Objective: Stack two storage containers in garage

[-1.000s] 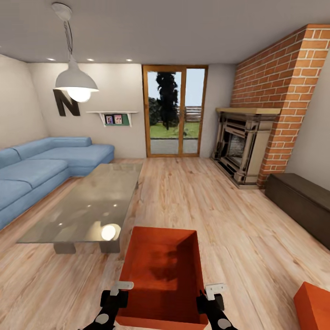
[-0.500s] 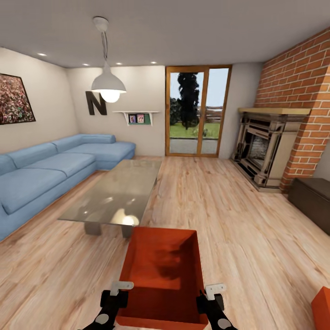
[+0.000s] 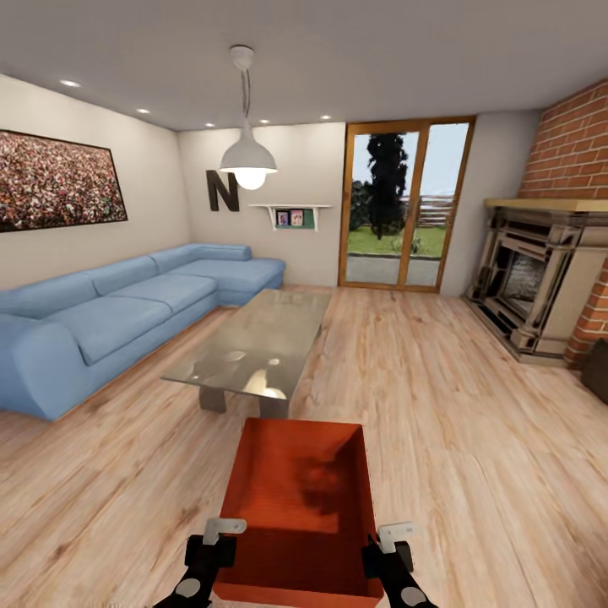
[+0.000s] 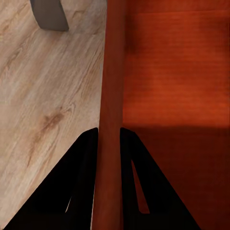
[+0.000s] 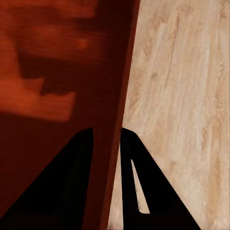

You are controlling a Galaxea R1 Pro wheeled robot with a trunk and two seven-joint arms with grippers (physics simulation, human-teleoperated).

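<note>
Where the head view looks across the living room, a light wood plank floor [image 3: 439, 422] with knotty grain runs to glazed doors [image 3: 405, 207] in an orange wood frame. A blue sectional sofa [image 3: 118, 308] lines the cream wall under a dark-framed picture [image 3: 55, 179], and a glass-topped coffee table [image 3: 257, 342] on grey legs stands beside it, mirroring the white pendant lamp [image 3: 247, 158]. A stone-framed fireplace [image 3: 540, 283] sits against red brick [image 3: 574, 148]. Low in the middle, an orange-red storage container [image 3: 300, 507], rectangular, open-topped and thin-walled, is held up between the left gripper [image 3: 211, 553] and the right gripper [image 3: 390, 557], each at one side wall near the near corners.

In the left wrist view, the left gripper [image 4: 109, 158] has its two black tapering fingers [image 4: 81, 177] pinched on the container's wall [image 4: 112, 96], one outside, one inside, with planks and a grey table leg [image 4: 49, 13] beyond.

In the right wrist view, the right gripper [image 5: 106, 158] clamps the opposite wall [image 5: 122, 86] likewise, its dark fingers [image 5: 132, 177] on either face; the smooth red inside carries blocky shadows, with wood floor outside.
</note>
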